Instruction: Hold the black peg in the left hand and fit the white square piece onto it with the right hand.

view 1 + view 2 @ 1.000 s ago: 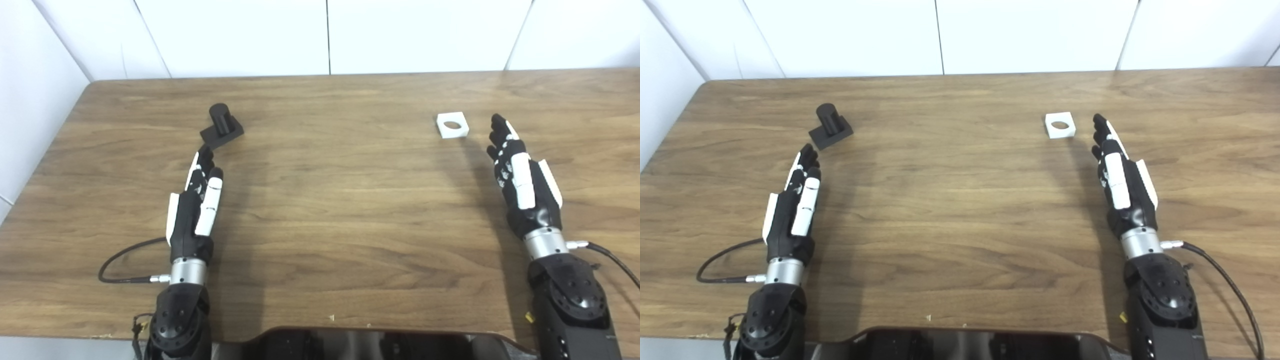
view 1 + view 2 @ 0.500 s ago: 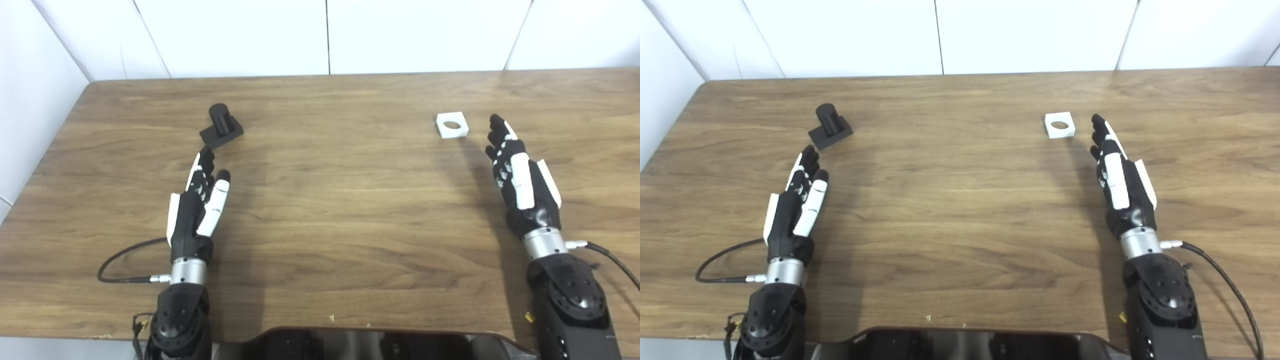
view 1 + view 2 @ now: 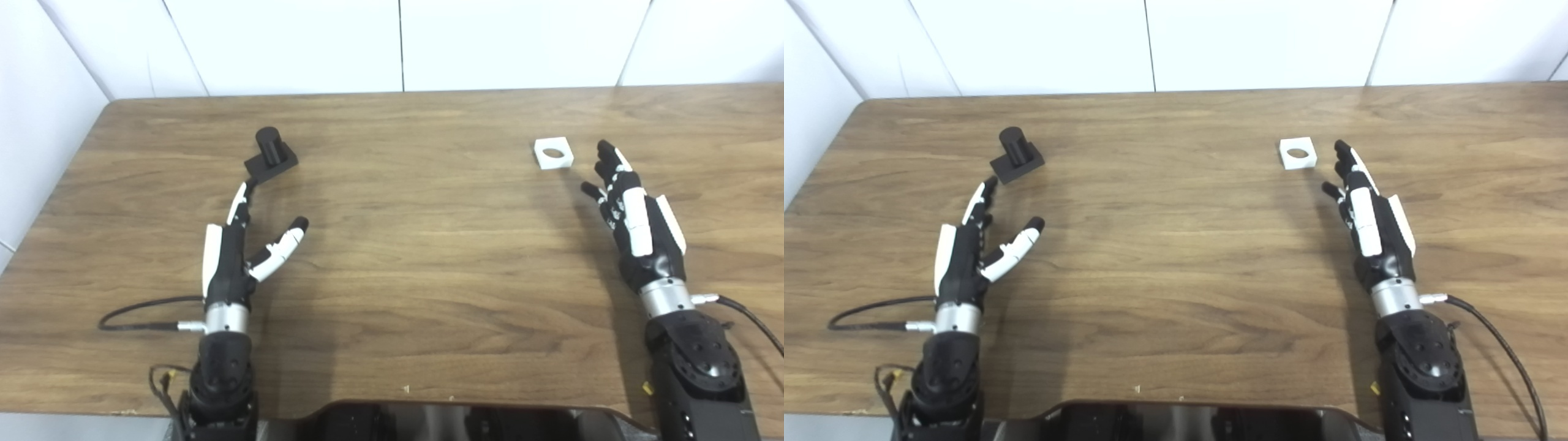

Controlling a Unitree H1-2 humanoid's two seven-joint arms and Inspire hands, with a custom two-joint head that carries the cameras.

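The black peg (image 3: 270, 154), a short cylinder on a square base, stands on the wooden table (image 3: 416, 245) at the far left. My left hand (image 3: 236, 251) is open and empty, its thumb spread to the right, fingertips just short of the peg's base. The white square piece (image 3: 554, 153) with a round hole lies flat at the far right. My right hand (image 3: 634, 214) is open and empty, just right of and nearer than the piece, a lower finger spread toward it. Both also show in the right eye view: the peg (image 3: 1016, 154) and the white piece (image 3: 1298, 153).
White walls (image 3: 398, 43) close the table's far and left sides. A black cable (image 3: 141, 309) trails left from my left wrist, and another cable (image 3: 750, 318) runs right from my right wrist. A dark part of the robot's body (image 3: 453, 419) sits at the near edge.
My left hand has turned edge-on and its thumb has swung out to the right. A lower finger of my right hand has spread toward the white piece. The peg and the piece have not moved.
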